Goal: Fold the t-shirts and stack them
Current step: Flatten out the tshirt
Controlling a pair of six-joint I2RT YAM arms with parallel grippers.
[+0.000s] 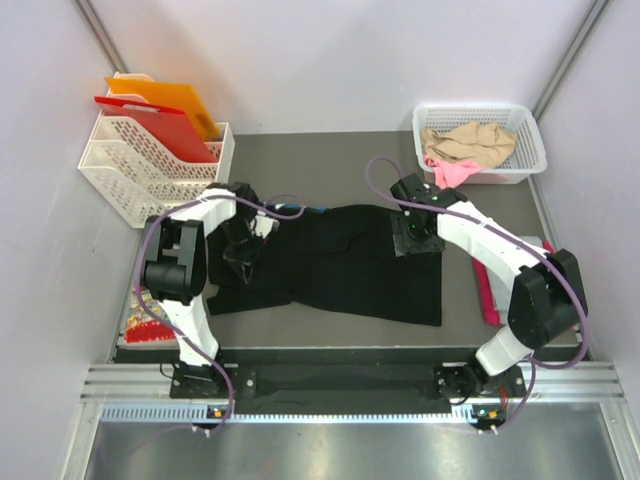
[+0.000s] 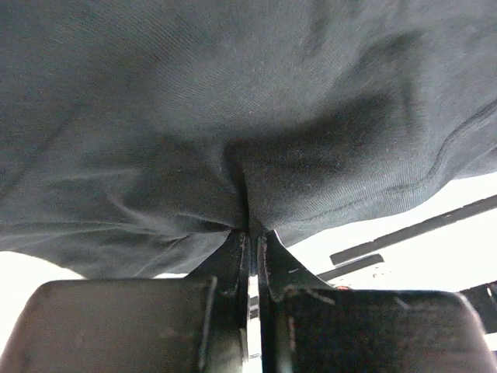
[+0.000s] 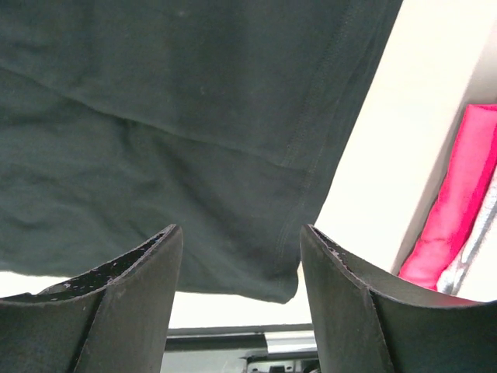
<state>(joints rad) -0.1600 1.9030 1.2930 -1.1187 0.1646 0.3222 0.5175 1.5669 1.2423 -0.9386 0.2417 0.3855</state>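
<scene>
- Far left: rack [image 1: 120,165] holding folders [image 1: 165,115]. Not part of the job.
- Left gripper [image 2: 252,233]: fingers shut tight on a pinched ridge of the black shirt [image 1: 340,265], at its left end. Cloth puckers around the tips.
- Black shirt: spread over the middle of the table [image 1: 300,160] between the two arms. Mostly flat, rumpled at the left end.
- Right gripper [image 3: 239,233]: fingers apart, poised over the shirt's right part near a hem corner. Nothing between them, so no grip.
- Far right: magenta shirt [image 1: 487,295] along the table edge. Basket [image 1: 470,107] at back right holds the beige shirt [image 1: 470,140] and pink shirt [image 1: 450,172], not yet folded.
- Step, as I read it: the black shirt's first fold is just starting, with one end taken and the other not.
- Next move: the right gripper likely needs to drop onto its edge and close, so both ends rise together. A lift from the left alone would probably drag and twist the cloth.
</scene>
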